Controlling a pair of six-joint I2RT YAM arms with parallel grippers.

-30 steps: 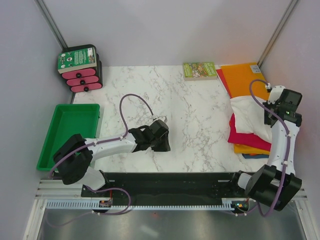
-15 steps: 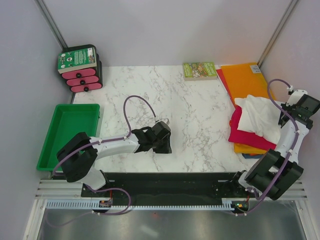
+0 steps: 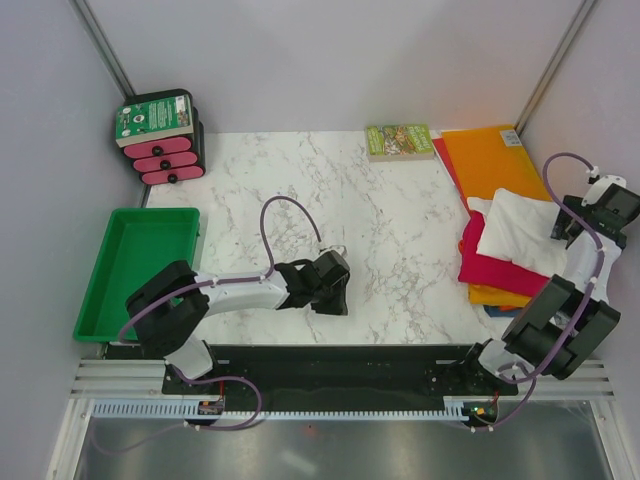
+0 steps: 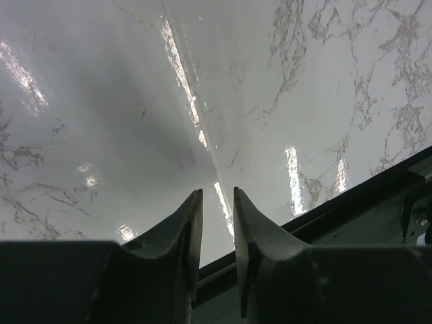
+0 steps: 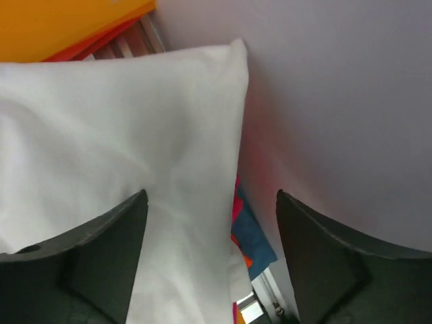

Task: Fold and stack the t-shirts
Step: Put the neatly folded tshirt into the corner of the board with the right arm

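Observation:
A thin white t-shirt (image 3: 522, 232) lies spread on top of a stack at the table's right edge. Under it are a magenta t-shirt (image 3: 488, 270), an orange one (image 3: 503, 297) and a sliver of blue (image 3: 497, 311). My right gripper (image 3: 598, 207) hovers over the white shirt's right edge, against the side wall. Its jaws stand wide open over the white cloth (image 5: 121, 135) with nothing held (image 5: 210, 196); blue and magenta edges (image 5: 251, 233) peek out below. My left gripper (image 3: 335, 292) rests low over bare marble near the front edge, its fingers (image 4: 217, 192) a narrow gap apart and empty.
A flat orange piece (image 3: 487, 157) lies at the back right with a red edge under it. A green-covered book (image 3: 399, 140) sits beside it. A green tray (image 3: 135, 262) is at the left and a black-and-pink stack (image 3: 160, 135) at the back left. A black rail (image 3: 330, 360) lines the front.
My right gripper has opened and let go of the white t-shirt, which now lies flatter on the stack; that arm swung towards the right wall. The left gripper drifted slightly right.

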